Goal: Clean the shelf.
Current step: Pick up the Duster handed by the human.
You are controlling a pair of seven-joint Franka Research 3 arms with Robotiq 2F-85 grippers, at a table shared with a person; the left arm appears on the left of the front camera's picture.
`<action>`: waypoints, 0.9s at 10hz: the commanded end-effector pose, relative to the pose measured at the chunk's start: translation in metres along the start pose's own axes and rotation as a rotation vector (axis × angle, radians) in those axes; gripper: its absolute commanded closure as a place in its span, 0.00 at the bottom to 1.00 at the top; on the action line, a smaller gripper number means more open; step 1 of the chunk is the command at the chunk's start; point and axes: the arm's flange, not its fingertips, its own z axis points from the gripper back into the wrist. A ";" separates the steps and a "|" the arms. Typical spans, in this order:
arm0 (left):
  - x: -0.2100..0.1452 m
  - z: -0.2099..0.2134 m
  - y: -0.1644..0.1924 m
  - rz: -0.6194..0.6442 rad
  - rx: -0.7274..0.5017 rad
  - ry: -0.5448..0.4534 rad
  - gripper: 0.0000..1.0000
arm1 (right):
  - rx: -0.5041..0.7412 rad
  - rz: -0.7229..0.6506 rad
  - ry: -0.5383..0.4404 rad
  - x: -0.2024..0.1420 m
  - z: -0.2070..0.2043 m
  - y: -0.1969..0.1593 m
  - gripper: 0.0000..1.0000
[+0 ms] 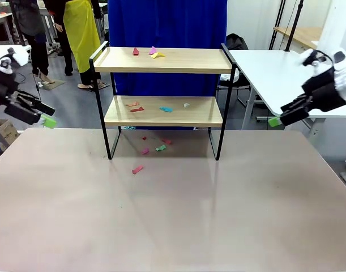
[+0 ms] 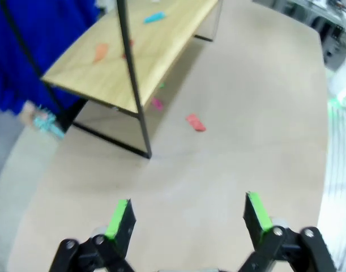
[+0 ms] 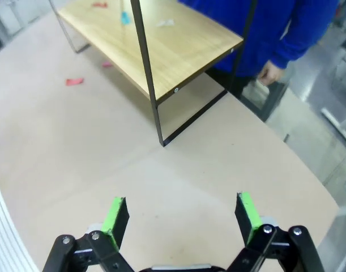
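Note:
The shelf (image 1: 164, 61) stands at the table's far middle, two light wooden boards in a black frame. Small paper scraps (image 1: 153, 52) lie on its top board, and more scraps (image 1: 166, 109) on the lower board. The left wrist view shows the lower board (image 2: 133, 56) with a cyan scrap (image 2: 154, 17); the right wrist view shows the same board (image 3: 161, 45). My left gripper (image 1: 48, 120) (image 2: 187, 214) hangs open at the table's left edge, holding nothing. My right gripper (image 1: 274, 121) (image 3: 181, 214) is open at the right edge, also holding nothing.
Loose scraps lie on the table under and in front of the shelf: several red and pink ones and a green one. A person in blue (image 1: 167, 25) stands behind the shelf, one hand (image 3: 272, 72) hanging low. A white table (image 1: 269, 71) stands at the right.

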 end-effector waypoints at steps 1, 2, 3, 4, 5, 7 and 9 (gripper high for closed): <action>-0.011 -0.016 0.023 -0.060 -0.065 0.014 0.00 | 0.102 -0.006 -0.073 -0.010 -0.015 -0.038 0.00; 0.000 0.000 0.000 0.000 0.000 0.000 0.00 | 0.000 0.000 0.000 0.000 0.000 0.000 0.00; 0.000 0.000 0.000 0.000 0.000 0.000 0.00 | 0.000 0.000 0.000 0.000 0.000 0.000 0.00; 0.000 0.000 0.000 0.000 0.000 0.000 0.00 | 0.000 0.000 0.000 0.000 0.000 0.000 0.00; 0.000 0.000 0.000 0.000 0.000 0.000 0.00 | 0.000 0.000 0.000 0.000 0.000 0.000 0.00; 0.000 0.000 0.000 0.000 0.000 0.000 0.00 | 0.000 0.000 0.000 0.000 0.000 0.000 0.00; -0.011 -0.004 0.030 0.020 -0.028 -0.034 0.00 | 0.037 -0.010 -0.012 0.003 -0.010 -0.033 0.00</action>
